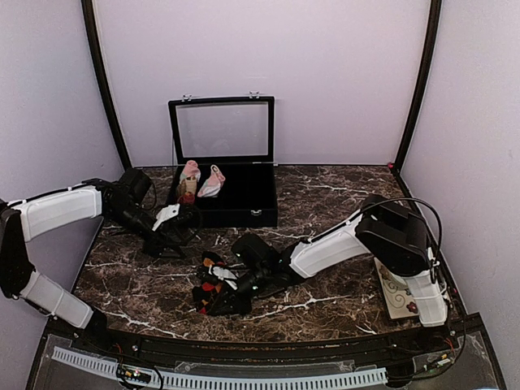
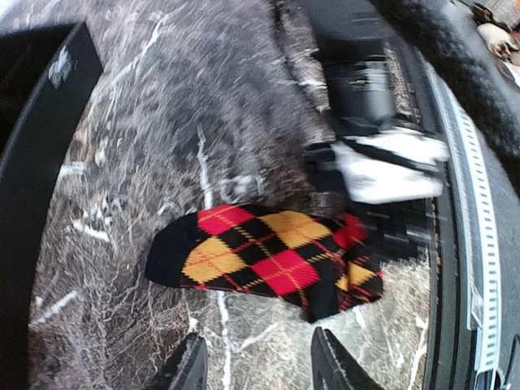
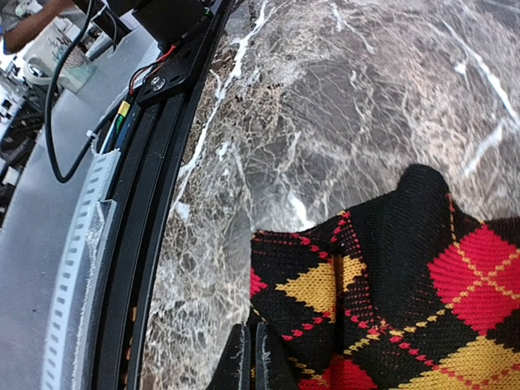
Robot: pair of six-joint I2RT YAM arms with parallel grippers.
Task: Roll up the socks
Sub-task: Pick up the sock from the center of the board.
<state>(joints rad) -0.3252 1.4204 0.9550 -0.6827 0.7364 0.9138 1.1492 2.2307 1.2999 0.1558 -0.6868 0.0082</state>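
My left gripper (image 2: 258, 340): fingers apart, nothing between them. It hangs over the dark marble table (image 1: 325, 191), at 10 o'clock from the black argyle fabric sock with red, orange and yellow diamonds (image 2: 260, 260). That sock lies on the marble toward the table's 6 o'clock edge, one end bunched up. My right gripper (image 3: 252, 349): fingers pressed together at the argyle sock's edge; whether fabric is pinched, cannot tell. The pink fabric sock (image 1: 214, 182) lies inside the open black glass-lidded box (image 1: 244, 215) at the table's 12 o'clock, at 3 o'clock of a pink-topped upright roll (image 1: 189, 180).
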